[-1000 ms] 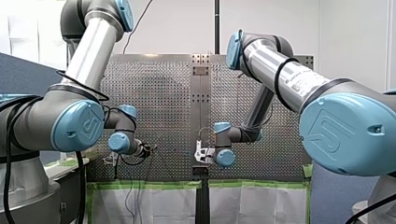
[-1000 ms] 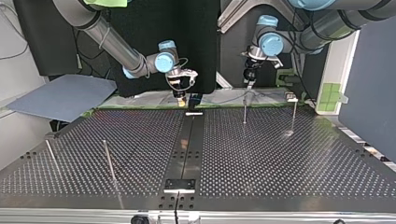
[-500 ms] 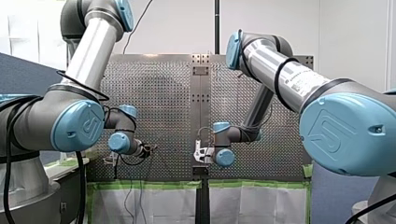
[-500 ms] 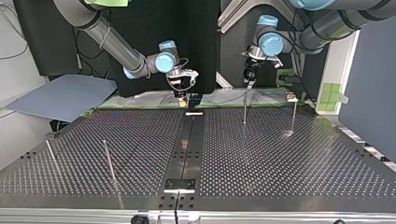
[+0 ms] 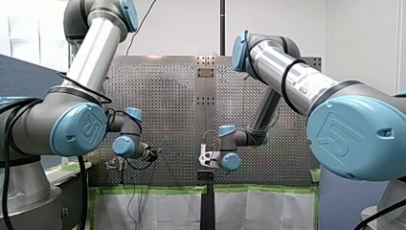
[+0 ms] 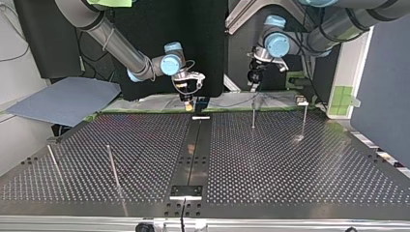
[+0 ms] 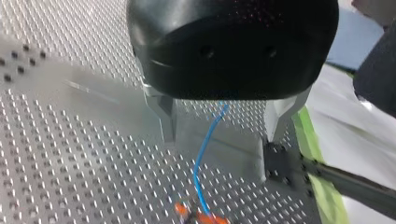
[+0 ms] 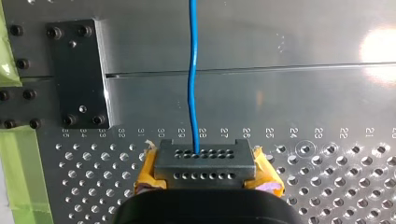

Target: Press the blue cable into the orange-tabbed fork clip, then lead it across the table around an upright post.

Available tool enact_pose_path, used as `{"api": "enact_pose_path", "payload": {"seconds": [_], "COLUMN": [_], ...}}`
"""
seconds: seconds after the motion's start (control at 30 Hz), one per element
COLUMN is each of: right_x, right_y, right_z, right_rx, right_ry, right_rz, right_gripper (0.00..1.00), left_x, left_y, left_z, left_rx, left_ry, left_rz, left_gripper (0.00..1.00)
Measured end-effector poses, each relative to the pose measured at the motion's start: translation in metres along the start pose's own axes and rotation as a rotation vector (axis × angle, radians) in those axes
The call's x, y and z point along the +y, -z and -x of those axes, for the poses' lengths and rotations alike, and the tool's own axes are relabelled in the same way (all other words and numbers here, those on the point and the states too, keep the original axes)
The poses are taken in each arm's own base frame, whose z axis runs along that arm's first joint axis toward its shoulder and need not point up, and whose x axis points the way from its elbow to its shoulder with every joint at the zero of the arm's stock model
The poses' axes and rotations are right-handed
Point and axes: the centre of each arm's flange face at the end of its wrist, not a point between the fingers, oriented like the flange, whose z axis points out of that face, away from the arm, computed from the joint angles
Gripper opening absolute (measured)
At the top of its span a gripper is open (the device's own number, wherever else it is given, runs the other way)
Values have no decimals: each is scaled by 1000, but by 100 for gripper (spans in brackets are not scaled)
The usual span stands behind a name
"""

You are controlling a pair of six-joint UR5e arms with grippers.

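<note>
A thin blue cable [image 7: 205,154] runs between the spread metal fingers [image 7: 164,116] of my left gripper [image 7: 217,142], untouched by either, and ends at the orange-tabbed clip [image 7: 201,217] on the table ahead. The left gripper is open and hangs above the table's far edge [image 6: 253,83]. My right gripper [image 8: 205,173] has its yellow pads [image 8: 147,176] shut on a grey perforated block [image 8: 204,161]; the blue cable [image 8: 192,74] leaves that block's front. In the top view my right gripper [image 6: 189,100] stands at the table's far middle.
Upright metal posts stand on the perforated table: two at the top view's far right [image 6: 253,115] [image 6: 304,118], two at its near left [image 6: 112,166] [image 6: 53,162]. A dark centre strip [image 6: 192,154] splits the plate. Green tape [image 8: 14,163] lines the edge by the right gripper.
My left gripper has shifted slightly toward the top view's left and turned a little. My right arm holds its place on the grey block.
</note>
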Motion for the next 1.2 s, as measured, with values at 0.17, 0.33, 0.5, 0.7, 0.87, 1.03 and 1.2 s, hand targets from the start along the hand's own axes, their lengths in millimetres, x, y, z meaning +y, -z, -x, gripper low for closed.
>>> {"api": "enact_pose_path", "payload": {"seconds": [0.17, 0.33, 0.5, 0.7, 0.87, 1.03, 1.2], "right_x": [3, 4, 4, 5, 4, 4, 3], "right_y": [-1, -1, -1, -1, -1, -1, 0], "right_z": [0, 0, 0, 0, 0, 0, 1], "right_rx": [0, -1, -1, 0, -1, -4, -7], "right_ry": [-1, -1, -1, -1, -1, 0, 1], "right_rz": [3, 3, 3, 4, 3, 0, -2], "right_gripper": [0, 0, 0, 0, 0, 0, 0], "left_x": [-17, -35, -51, -67, -80, -93, -93], "left_y": [-14, -24, -23, -22, -27, -36, -46], "left_z": [11, 21, 19, 9, -4, -14, -17], "left_rx": [-55, -95, -99, -74, -54, -71, -80], "left_ry": [22, 54, 75, 64, 23, 9, 6], "left_rz": [-24, -34, -36, -28, -21, -20, 15], "left_gripper": [98, 98, 98, 98, 98, 98, 98]}}
